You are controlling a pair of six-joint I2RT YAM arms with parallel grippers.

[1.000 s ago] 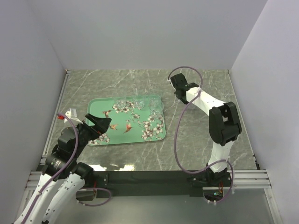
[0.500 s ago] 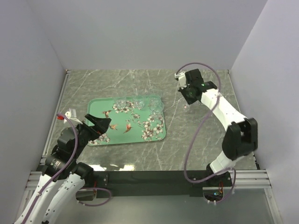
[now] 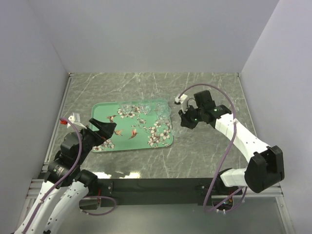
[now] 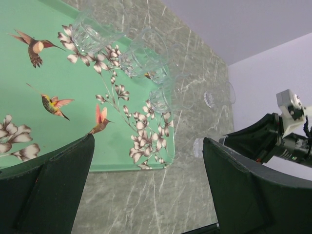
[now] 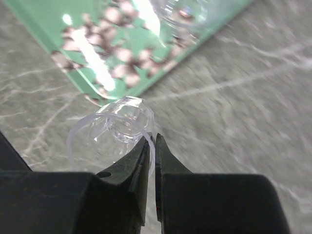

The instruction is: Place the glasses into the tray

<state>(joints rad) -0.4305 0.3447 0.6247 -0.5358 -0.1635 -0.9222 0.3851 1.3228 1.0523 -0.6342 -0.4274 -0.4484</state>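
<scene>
The mint-green tray (image 3: 127, 139) with birds and blossoms lies left of the table's middle. Several clear glasses (image 3: 144, 108) stand along its far edge, and they also show in the left wrist view as glasses (image 4: 144, 53). My right gripper (image 3: 186, 120) hovers just off the tray's right edge. Seen from the wrist, the right gripper (image 5: 152, 139) is shut on the rim of a small clear glass (image 5: 114, 129), with the tray's corner (image 5: 83, 73) just beyond. My left gripper (image 3: 105, 129) is over the tray's near left part. Its fingers (image 4: 253, 195) stand wide open with nothing between them.
The grey marble tabletop (image 3: 204, 146) is enclosed by pale walls at the back and on both sides. A small white and red piece (image 3: 72, 118) is mounted on the left arm's wrist. The right arm's cable (image 3: 222, 161) loops over the table's right half.
The right arm has swung from the far right of the table down and left to the tray's right edge, staying shut. The left arm has not moved.
</scene>
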